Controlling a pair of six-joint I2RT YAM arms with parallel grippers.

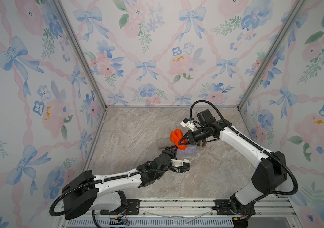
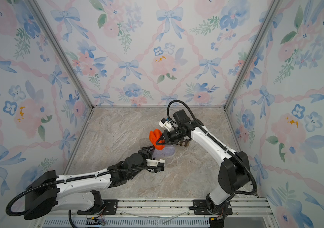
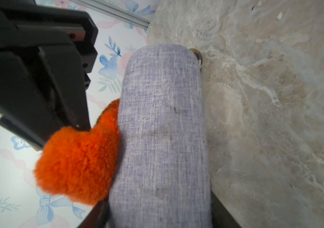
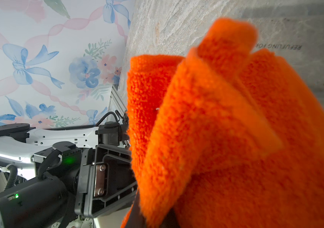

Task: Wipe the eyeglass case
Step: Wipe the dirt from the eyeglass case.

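The eyeglass case (image 1: 187, 152) (image 2: 166, 152) (image 3: 163, 118) is a grey-lavender fabric oblong held up above mid-table. My left gripper (image 1: 174, 151) (image 2: 151, 151) (image 3: 160, 217) is shut on one end of it, a dark finger on either side. My right gripper (image 1: 180, 143) (image 2: 158, 142) (image 4: 153, 217) comes in from the right, shut on a fluffy orange cloth (image 1: 176, 136) (image 2: 154, 135) (image 4: 226, 138). In the left wrist view the orange cloth (image 3: 74, 167) presses against the long side of the case near the held end.
A clear plastic tube (image 1: 162, 143) (image 2: 143, 142) lies just left of the cloth. A small brownish, metal-capped object (image 1: 202, 144) (image 2: 184, 143) (image 3: 196, 55) sits by the case's far end. Floral walls close three sides. A metal rail (image 1: 177, 205) runs along the front.
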